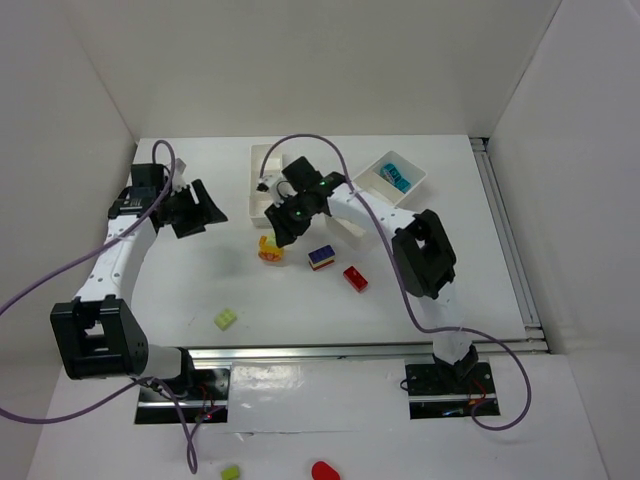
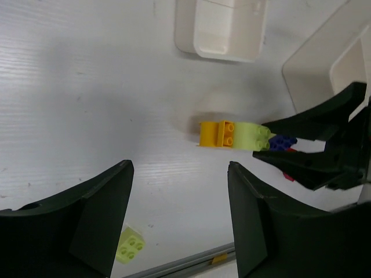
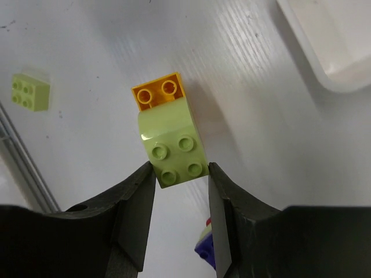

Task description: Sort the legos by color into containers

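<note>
My right gripper is shut on a lime green lego joined end to end with an orange-yellow lego, just in front of the narrow white container. From above the pair shows as the orange-yellow lego under the right gripper. A blue-purple lego and a red lego lie to its right. A second lime lego lies near the front edge. A cyan lego sits in the deeper container. My left gripper hangs open and holds nothing, at the far left.
The right arm's elbow stands over the table's right half. A metal rail runs along the front edge. A lime piece and a red piece lie below the table, in front of the arm bases.
</note>
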You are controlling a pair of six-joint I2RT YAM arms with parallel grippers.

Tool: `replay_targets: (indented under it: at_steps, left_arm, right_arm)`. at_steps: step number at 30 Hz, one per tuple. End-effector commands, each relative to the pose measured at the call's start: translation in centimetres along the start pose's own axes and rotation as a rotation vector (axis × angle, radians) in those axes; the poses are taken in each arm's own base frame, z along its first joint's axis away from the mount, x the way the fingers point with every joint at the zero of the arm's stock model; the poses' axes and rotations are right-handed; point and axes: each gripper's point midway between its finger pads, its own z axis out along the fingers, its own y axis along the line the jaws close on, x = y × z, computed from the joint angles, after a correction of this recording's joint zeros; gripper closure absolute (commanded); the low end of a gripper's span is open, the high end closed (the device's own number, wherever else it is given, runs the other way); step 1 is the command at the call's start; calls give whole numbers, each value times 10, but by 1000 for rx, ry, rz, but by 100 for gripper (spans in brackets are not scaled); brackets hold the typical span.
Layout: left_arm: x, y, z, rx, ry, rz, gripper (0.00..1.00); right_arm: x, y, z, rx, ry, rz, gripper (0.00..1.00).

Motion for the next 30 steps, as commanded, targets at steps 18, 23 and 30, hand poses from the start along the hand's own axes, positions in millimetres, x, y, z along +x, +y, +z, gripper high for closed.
replay_targets:
  at_steps: [18,23,30]
  left_arm:
    - [70,-125,-12,674,85,481,0]
    - [102,-143,-18,816,201,527,1]
    - [109,-145,-10,836,220,562,4]
  right_arm:
    - [-4,45,-120,-378,-158,213,79]
    - [-4,43,-132,-419,-173,236,79]
    - [-1,52,-143,-477,-162,225,79]
